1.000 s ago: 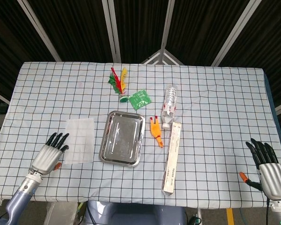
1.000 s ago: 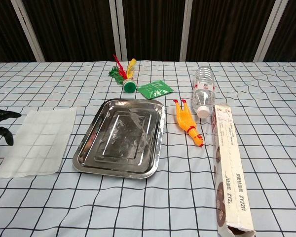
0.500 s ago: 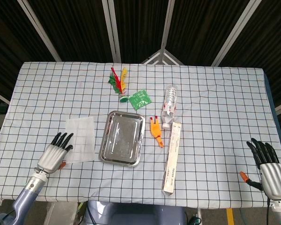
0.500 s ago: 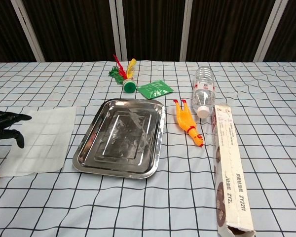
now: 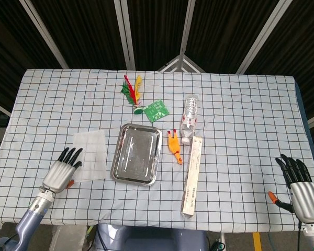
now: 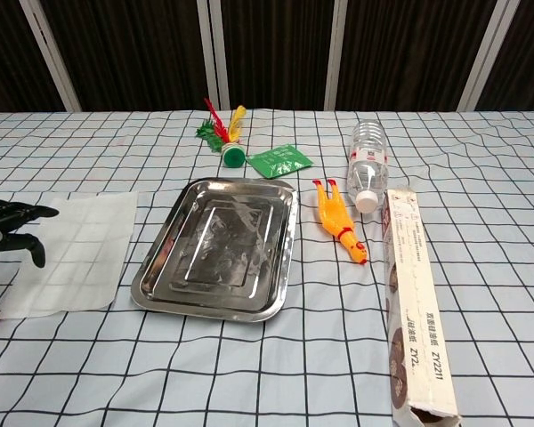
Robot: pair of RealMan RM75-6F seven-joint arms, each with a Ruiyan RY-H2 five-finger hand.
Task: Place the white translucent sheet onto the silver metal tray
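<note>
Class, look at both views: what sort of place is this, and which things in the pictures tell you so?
Probably a robot test or data-collection station, not a home. A table under a checked cloth holds unrelated props: a silver metal tray, a rubber chicken, a shuttlecock. Robot hands wait at its near edge, before dark panelled walls.

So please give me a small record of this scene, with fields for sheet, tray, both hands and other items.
sheet: white translucent sheet flat on the table, left of the tray
tray: silver metal tray, nothing in it
left robot hand: fingers at the sheet's left edge, not holding it
right robot hand: open, near the table's right front corner
other: shuttlecock, green packet, bottle, rubber chicken, long box
</note>
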